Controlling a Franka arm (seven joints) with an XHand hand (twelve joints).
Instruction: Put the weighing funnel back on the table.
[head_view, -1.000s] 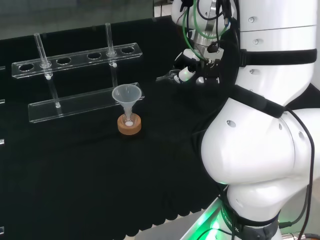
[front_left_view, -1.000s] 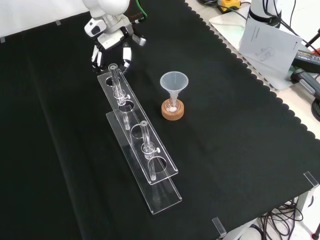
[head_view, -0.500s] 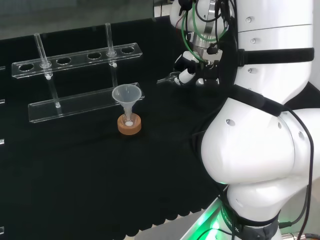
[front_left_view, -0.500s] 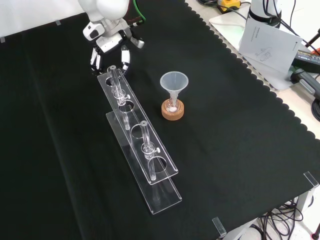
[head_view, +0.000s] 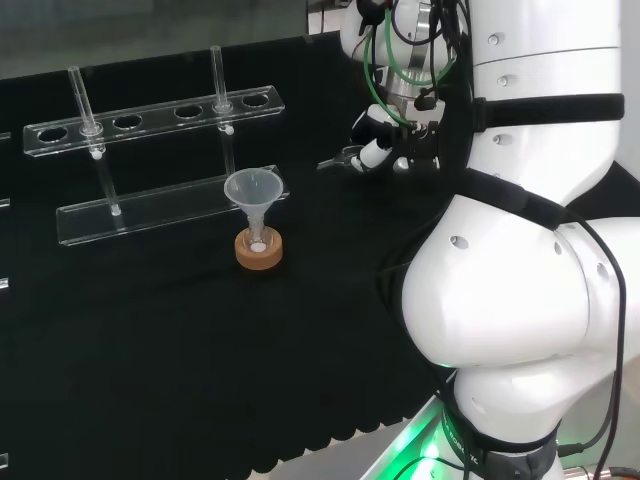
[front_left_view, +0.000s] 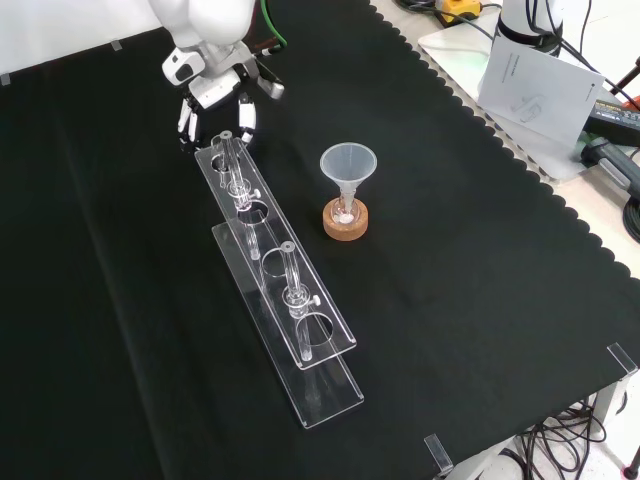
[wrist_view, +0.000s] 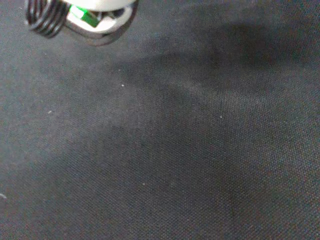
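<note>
The hand (front_left_view: 213, 82) hangs over the black cloth just beyond the far end of the clear tube rack (front_left_view: 272, 272) in the front view. Its black and white fingers (front_left_view: 246, 120) point down, spread and fairly straight, and they hold the clear glass weighing funnel. In the head view the hand (head_view: 372, 148) is at the left of the arm's white links, with its fingers reaching left above the cloth. The wrist view looks down on bare black cloth, with a white part of the hand (wrist_view: 102, 12) at its edge. The weighing funnel sticks out left from the fingertips in the head view.
The big funnel (front_left_view: 347, 165) stands in a small flask on a cork ring (front_left_view: 345, 221), right of the rack in the front view. The rack (head_view: 150, 115) holds two glass tubes (front_left_view: 291, 277). Papers and cables lie off the cloth at the front view's upper right.
The hand has hardly moved in either view. The funnel and rack have not moved.
</note>
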